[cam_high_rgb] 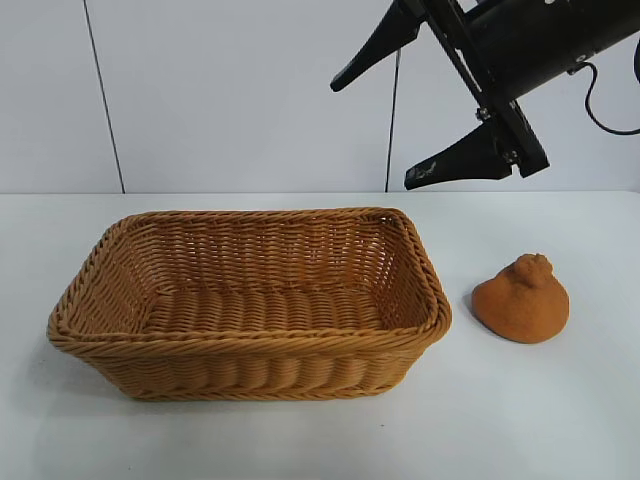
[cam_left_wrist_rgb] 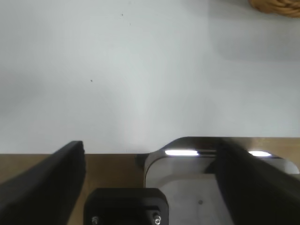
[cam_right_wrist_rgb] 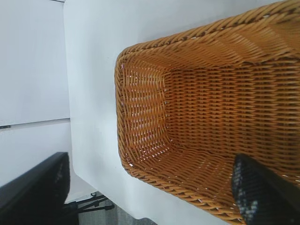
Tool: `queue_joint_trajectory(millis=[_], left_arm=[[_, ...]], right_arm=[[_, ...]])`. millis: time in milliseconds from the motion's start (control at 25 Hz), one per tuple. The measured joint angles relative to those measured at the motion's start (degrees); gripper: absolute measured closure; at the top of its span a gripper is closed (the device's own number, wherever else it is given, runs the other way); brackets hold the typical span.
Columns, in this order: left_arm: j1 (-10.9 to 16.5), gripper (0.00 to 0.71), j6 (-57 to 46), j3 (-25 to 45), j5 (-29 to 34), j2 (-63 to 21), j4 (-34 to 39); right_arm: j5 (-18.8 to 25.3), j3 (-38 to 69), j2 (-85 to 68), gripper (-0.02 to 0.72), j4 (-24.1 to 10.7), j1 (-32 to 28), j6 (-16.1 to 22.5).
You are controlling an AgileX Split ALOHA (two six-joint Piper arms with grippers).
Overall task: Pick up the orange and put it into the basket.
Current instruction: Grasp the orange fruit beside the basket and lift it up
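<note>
My right gripper (cam_high_rgb: 385, 125) hangs open high above the table (cam_high_rgb: 560, 420), facing the empty basket, and the orange lies off to the right.

The orange (cam_high_rgb: 521, 300) lies on the table (cam_high_rgb: 560, 420) just right of the basket (cam_high_rgb: 250, 350)

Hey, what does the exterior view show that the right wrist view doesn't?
Only the exterior view shows the orange, resting on the white table to the right of the basket, apart from it, and the whole right pincer open in the air above. Both views look into the basket's empty woven interior, with the wall panels beyond the table edge. Both share the basket, the table and the right pincer's dark fingers.
</note>
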Motion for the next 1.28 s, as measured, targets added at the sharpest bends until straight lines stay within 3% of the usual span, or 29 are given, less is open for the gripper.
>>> queue_joint_trajectory(millis=[360, 680, 880, 1280], left_arm=[[0.0, 0.161, 0.0, 4.9, -5.0, -18.7, 0.2], [0.0, 0.161, 0.0, 4.9, -5.4, -21.1, 0.2], [-2.1, 0.161, 0.0, 4.9, -5.4, -21.7, 0.2], [-2.5, 0.161, 0.0, 4.9, -5.3, -32.8, 0.2]], right_arm=[[0.5, 0.0, 0.0, 0.063, 0.0, 0.0, 0.0], [0.5, 0.0, 0.0, 0.063, 0.0, 0.0, 0.0], [0.9, 0.0, 0.0, 0.063, 0.0, 0.0, 0.0], [1.3, 0.0, 0.0, 0.063, -1.1, 0.0, 1.4]])
